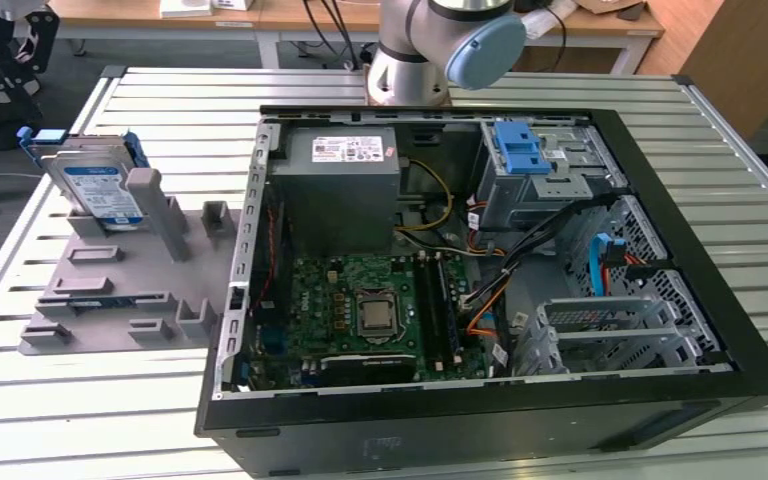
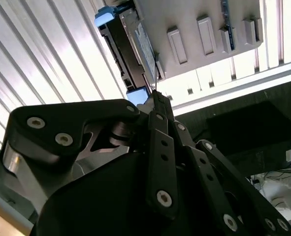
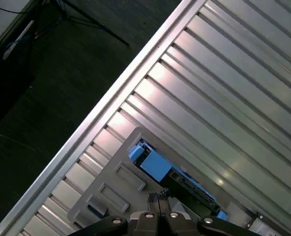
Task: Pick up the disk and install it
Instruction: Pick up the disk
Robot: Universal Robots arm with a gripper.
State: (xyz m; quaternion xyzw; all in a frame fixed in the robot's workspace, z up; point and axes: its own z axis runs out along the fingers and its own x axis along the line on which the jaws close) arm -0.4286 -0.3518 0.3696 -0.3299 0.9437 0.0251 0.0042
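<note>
Blue-framed disk (image 1: 101,190) stands on edge in a grey rack (image 1: 104,300) on the slatted table (image 1: 37,420) (at the exterior view's left of the open computer case (image 1: 491,405)). In both wrist views the gripper (image 2: 156,101) (image 3: 159,196) hangs near the disk, jaws pinched together, holding nothing.

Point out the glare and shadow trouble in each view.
Exterior view: even light, the disk plainly lit, the inside of the computer case dimmer. Second wrist view: the table slats are washed out by glare, and the hand is a dark silhouette. First wrist view: bright streaks run along the slats, and the floor is nearly black.
</note>
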